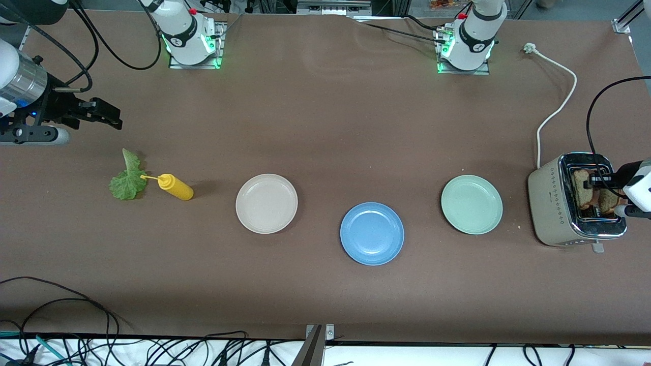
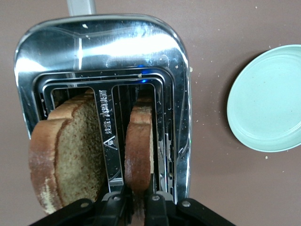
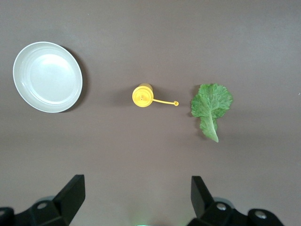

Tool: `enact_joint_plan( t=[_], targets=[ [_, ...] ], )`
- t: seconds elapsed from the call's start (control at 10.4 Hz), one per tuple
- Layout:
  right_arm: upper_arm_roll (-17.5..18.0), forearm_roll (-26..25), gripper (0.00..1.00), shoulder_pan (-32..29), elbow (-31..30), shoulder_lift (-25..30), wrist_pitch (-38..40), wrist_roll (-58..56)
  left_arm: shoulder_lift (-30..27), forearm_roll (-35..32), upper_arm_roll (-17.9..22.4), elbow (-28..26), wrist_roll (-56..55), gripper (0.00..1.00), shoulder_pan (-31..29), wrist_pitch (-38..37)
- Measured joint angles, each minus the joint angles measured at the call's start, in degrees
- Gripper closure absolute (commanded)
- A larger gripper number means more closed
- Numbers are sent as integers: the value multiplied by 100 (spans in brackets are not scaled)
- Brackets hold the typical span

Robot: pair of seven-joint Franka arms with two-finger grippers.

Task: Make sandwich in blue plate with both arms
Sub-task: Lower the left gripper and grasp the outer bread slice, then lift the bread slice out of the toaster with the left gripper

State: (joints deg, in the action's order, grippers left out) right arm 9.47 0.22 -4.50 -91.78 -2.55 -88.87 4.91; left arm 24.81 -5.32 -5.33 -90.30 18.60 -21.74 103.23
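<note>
Blue plate [image 1: 372,234] lies nearest the camera, on the bare counter [image 1: 325,117], nothing on it. Beige plate [image 1: 266,203] sits toward the right arm's end, mint plate [image 1: 471,204] toward the left arm's end, both slightly farther back.

Toaster [image 1: 574,203] stands at the left arm's end of the counter, white cord [image 1: 557,109] trailing away from it. Two bread slices upright in it: one [image 2: 70,150] in one slot, the other [image 2: 139,148] in the neighbouring slot.

Left hand [image 2: 138,200] is down over the toaster, fingers pinched shut on the top edge of the second slice.

Lettuce leaf [image 1: 127,178] lies flat at the right arm's end; yellow bottle [image 1: 175,186] just beside it, standing upright, its tip pointing toward the leaf.

Right hand [image 3: 136,195] hovers above leaf and bottle, fingers spread wide, holding nothing.

Writing on the toaster's centre bar is illegible.
</note>
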Motion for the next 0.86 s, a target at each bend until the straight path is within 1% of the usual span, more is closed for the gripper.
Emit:
enact_joint_plan(
  t=[0.38,0.48,0.86],
  targets=[
    [0,0,0,0,0,0,0,0,-79,0,0,139,88,100,-10,-94],
    [0,0,0,0,0,-1,1,0,-207,0,-4,207,90,100,-10,-241],
    [-1,0,0,-1,3,-3,3,0,-1098,0,-33,255,220,100,1,-804]
  ],
)
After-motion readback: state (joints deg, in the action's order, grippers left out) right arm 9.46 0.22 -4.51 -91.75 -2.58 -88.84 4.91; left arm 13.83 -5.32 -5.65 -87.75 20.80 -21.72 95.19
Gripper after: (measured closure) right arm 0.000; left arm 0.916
